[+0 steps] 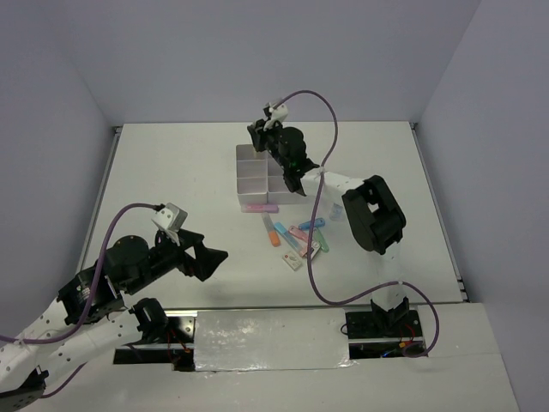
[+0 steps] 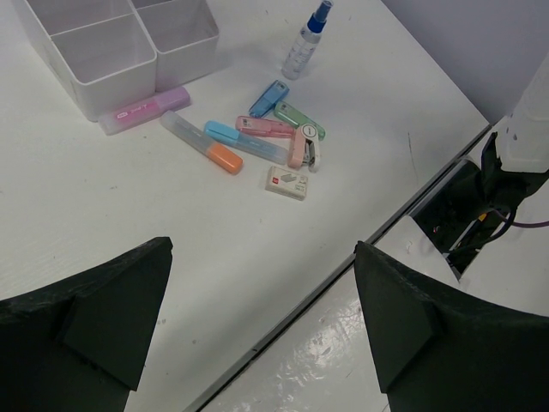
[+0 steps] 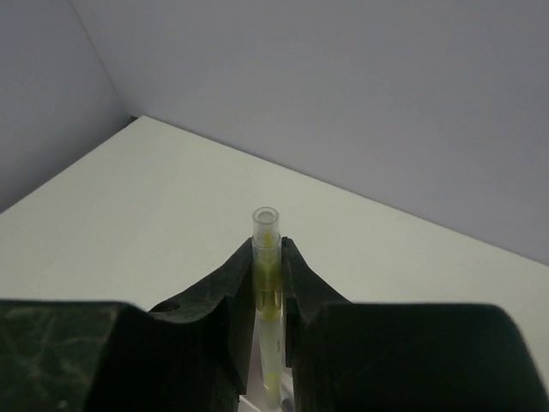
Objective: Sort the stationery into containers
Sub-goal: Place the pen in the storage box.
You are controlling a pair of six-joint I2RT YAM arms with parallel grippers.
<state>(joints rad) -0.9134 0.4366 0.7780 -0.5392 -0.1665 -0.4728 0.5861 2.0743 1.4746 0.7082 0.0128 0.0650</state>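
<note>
The right gripper (image 3: pixel 268 257), clamped on a thin yellow pen (image 3: pixel 266 225) standing on end between its fingers, hangs over the white containers (image 1: pixel 243 176) mid-bench, while the left gripper (image 2: pixel 262 257) gapes empty, short of the loose stationery (image 2: pixel 274 142).

This was a robotics lab cell. Bare grey walls (image 1: pixel 257 51) enclosed a white table (image 1: pixel 171 172), with a left arm (image 1: pixel 129 262) and right arm (image 1: pixel 373 215) bolted at six o'clock.

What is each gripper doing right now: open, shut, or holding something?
The left gripper is open, holding nothing.
The right gripper is shut on a thin yellow pen with a clear tip.
</note>
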